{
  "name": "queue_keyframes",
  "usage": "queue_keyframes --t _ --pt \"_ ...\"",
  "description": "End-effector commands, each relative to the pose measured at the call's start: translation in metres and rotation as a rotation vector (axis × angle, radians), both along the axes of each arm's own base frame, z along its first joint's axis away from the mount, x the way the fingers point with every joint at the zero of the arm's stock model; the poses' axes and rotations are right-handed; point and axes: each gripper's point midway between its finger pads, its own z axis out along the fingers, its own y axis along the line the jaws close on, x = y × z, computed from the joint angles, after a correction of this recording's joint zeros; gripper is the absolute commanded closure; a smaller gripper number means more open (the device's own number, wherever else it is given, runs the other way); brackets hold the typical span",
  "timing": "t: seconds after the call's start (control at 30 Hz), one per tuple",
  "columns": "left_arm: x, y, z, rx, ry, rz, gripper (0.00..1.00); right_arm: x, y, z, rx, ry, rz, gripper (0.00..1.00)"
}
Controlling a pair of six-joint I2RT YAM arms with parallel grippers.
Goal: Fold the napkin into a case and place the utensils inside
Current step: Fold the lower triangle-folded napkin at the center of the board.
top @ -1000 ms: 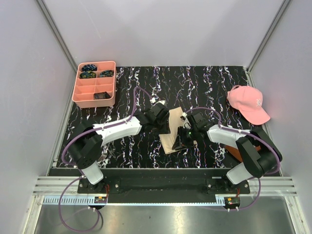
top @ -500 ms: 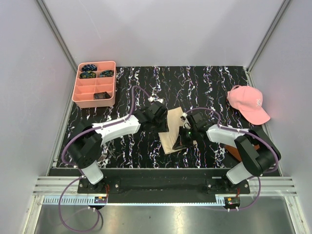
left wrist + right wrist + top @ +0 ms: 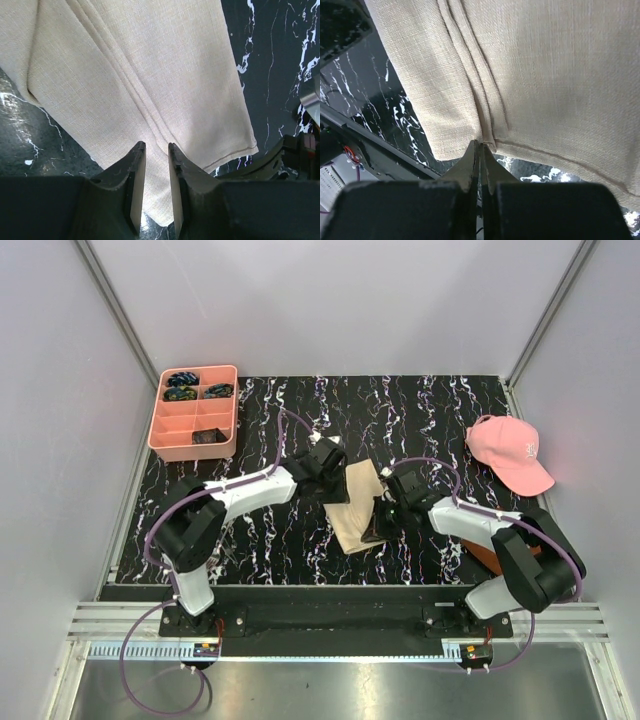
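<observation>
Beige folded napkin lies mid-frame on the black marbled counter, its layered fold pinched at the lower-right edge by the clenched right claw, while the left claw stands slightly parted over its upper-left end.

A robot lab: plain white walls on metal rails stand far behind the left claw, boxing in the black bench.

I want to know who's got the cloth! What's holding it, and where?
The right gripper pinches the napkin at its layered folds near the edge.
</observation>
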Motion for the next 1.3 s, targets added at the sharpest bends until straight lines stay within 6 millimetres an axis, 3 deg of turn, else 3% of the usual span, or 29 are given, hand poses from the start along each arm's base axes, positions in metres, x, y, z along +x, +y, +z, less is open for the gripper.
queue_keyframes --t 0.0,0.13,0.23,0.37,0.5,0.73,1.0,1.1,1.27 --pt "-0.001 -0.012 0.014 -0.074 -0.025 -0.039 0.73 -0.002 -0.01 -0.01 -0.06 -0.008 -0.023 1.0" --pt "-0.006 -0.006 0.003 -0.058 -0.011 -0.034 0.74 -0.006 -0.011 -0.004 -0.037 -0.025 -0.012 1.0" --pt "-0.009 -0.001 -0.014 -0.027 0.01 -0.03 0.76 -0.003 -0.006 0.017 0.015 -0.08 -0.009 1.0" --pt "-0.006 0.003 -0.025 0.005 0.006 -0.017 0.77 -0.001 -0.01 0.025 0.006 -0.1 -0.043 1.0" --pt "-0.003 0.006 -0.029 0.027 -0.001 -0.017 0.78 -0.001 -0.018 0.008 -0.055 -0.061 -0.075 1.0" --pt "0.0 0.002 -0.019 0.019 -0.022 -0.039 0.78 -0.01 -0.02 -0.026 -0.101 0.039 -0.07 1.0" --pt "-0.004 -0.001 0.002 -0.03 -0.037 -0.052 0.78 -0.013 -0.02 -0.032 -0.101 0.06 -0.069 1.0" --pt "-0.006 0.002 -0.009 -0.013 -0.022 -0.049 0.78 -0.015 -0.019 -0.032 -0.093 0.07 -0.076 1.0" --pt "-0.011 0.009 -0.05 0.04 0.033 -0.056 0.85 -0.023 -0.02 -0.033 -0.074 0.088 -0.077 1.0"
